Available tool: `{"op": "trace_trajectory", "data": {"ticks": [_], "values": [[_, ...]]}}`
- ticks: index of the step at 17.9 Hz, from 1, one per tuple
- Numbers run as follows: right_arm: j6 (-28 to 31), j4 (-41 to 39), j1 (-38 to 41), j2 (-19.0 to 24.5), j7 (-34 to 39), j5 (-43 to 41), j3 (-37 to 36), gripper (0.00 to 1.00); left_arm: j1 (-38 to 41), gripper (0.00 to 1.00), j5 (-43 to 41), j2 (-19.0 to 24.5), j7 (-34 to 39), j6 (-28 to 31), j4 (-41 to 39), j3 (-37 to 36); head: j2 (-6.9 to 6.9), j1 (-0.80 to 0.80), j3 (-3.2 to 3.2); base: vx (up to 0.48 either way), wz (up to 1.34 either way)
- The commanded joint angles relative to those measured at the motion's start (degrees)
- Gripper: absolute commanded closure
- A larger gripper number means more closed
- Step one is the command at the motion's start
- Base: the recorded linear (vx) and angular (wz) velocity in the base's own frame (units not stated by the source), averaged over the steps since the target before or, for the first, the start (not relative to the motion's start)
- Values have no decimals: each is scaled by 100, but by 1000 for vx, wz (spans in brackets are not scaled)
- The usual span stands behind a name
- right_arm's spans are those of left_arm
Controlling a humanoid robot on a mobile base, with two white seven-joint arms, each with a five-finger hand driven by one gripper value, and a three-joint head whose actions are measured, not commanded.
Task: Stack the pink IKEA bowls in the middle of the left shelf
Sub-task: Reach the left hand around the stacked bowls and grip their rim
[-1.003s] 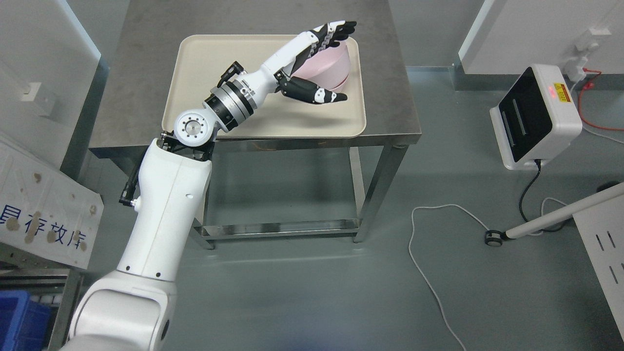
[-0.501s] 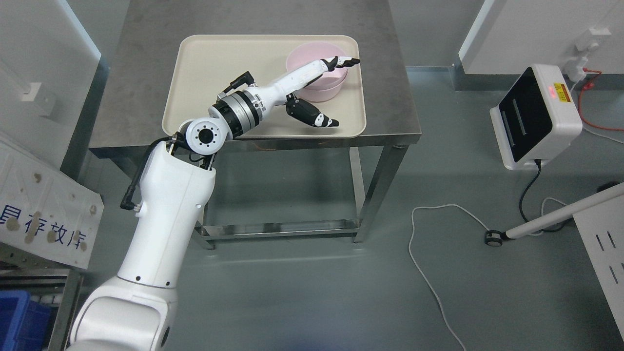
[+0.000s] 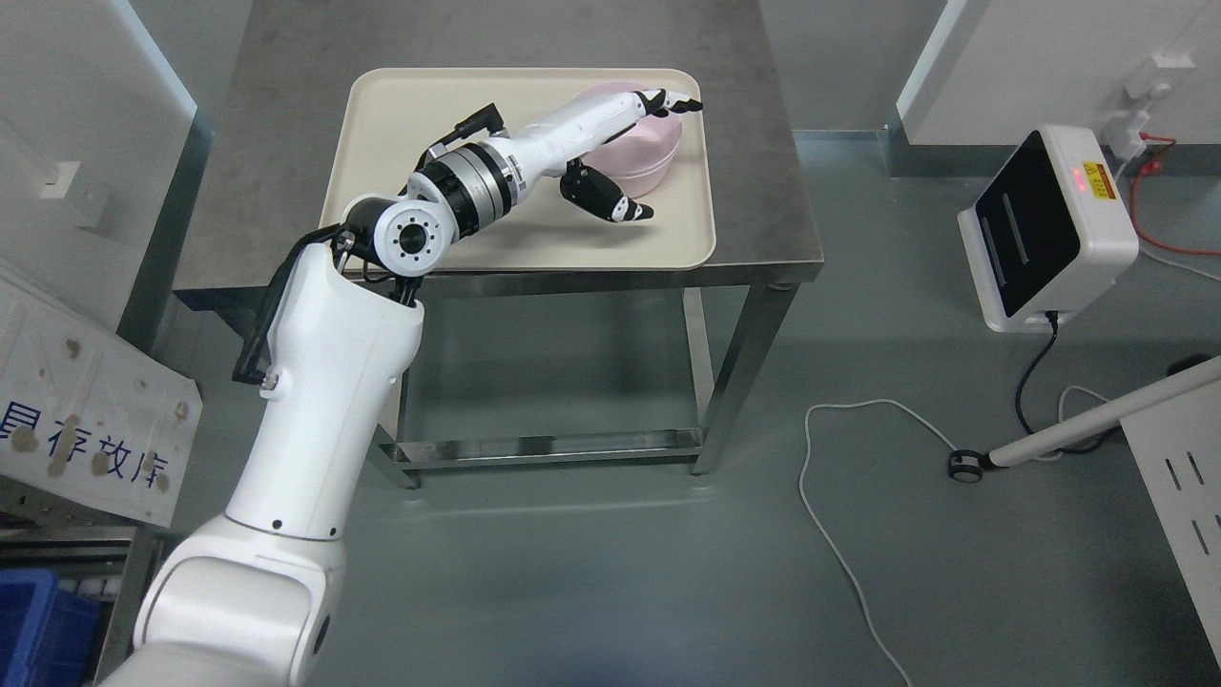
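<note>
A pink bowl [image 3: 645, 168] sits upright at the far right of the beige tray [image 3: 420, 124] on the steel table [image 3: 763, 172]; a seam low on its wall hints at a second bowl nested under it. My left hand [image 3: 660, 157] reaches over it from the lower left. Its fingers [image 3: 668, 100] lie stretched across the bowl's top, and the thumb [image 3: 610, 200] is spread out on the near side, just off the wall. The hand is open and holds nothing. The forearm hides the bowl's left part. No right arm shows.
The tray's left half is bare. To the right on the floor stand a white box with a black screen [image 3: 1045, 224], a white cable [image 3: 830, 534] and a white pole on a caster [image 3: 968, 466]. A printed panel [image 3: 86, 420] and a blue crate [image 3: 38, 620] sit at lower left.
A second ago the bowl sat upright under the open hand. It still rests flat on the tray, and the hand has lowered and flattened over it with the thumb apart.
</note>
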Motion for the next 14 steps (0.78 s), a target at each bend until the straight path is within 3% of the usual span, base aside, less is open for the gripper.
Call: {"op": "trace_trajectory", "data": {"ticks": [1, 6, 13, 14], "values": [[2, 0, 0, -100, 1, 44, -53, 0, -59, 36, -659, 178, -17, 3, -47, -99, 0, 0, 0, 0, 0], [2, 0, 0, -100, 1, 44, -62, 0, -94, 38, -1425, 90, 0, -76, 190, -134, 0, 0, 0, 0, 0], [2, 0, 0, -100, 1, 44, -61, 0, -94, 77, -1522, 46, 18, -568, 200, 14, 0, 0, 0, 0, 0], [2, 0, 0, -100, 1, 44, -53, 0, -94, 79, -1522, 37, 18, -612, 208, 58, 0, 0, 0, 0, 0]]}}
